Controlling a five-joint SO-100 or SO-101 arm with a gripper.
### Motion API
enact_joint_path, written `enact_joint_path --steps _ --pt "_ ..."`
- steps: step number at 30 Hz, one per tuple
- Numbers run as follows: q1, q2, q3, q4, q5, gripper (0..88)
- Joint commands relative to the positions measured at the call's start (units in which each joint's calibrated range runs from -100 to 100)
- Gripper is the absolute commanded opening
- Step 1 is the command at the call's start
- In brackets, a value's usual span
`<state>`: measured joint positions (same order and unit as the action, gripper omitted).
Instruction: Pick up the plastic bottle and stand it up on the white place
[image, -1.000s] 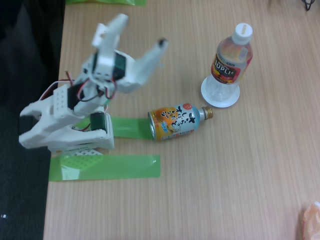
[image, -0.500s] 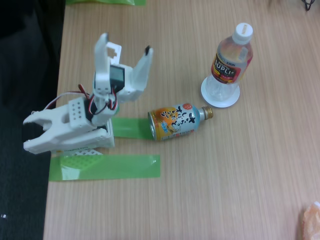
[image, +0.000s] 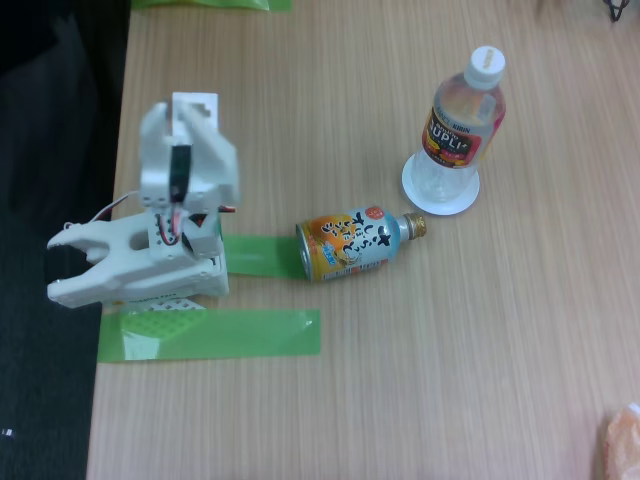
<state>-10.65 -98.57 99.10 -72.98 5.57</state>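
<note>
Here your hand (image: 190, 135) sits folded back over the arm's base near the tabletop's (image: 420, 380) left edge, holding nothing; from this angle you cannot tell whether its fingers are apart or together. By the base lie two green tape strips (image: 210, 333), one just below it running right from the left edge, the other reaching from its right side toward the can (image: 350, 244). That orange and light-blue can lies on its side near the middle of the tabletop, gold cap pointing right and slightly up. Beyond it, toward the top right corner, your bottle (image: 463, 125) stands upright on the white plate (image: 440, 197), white cap on top, its label facing the camera. The plate's rim shows all around the bottle's base, well apart from the hand.
</note>
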Motion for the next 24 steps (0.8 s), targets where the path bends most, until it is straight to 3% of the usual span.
enact_joint_path --steps 1,15,24 --pt "-0.24 0.08 0.27 -7.10 -0.19 1.1" --pt "-0.24 0.00 0.27 -26.25 -0.19 1.1" --pt "-0.24 -0.17 0.27 -26.50 -0.14 1.0"
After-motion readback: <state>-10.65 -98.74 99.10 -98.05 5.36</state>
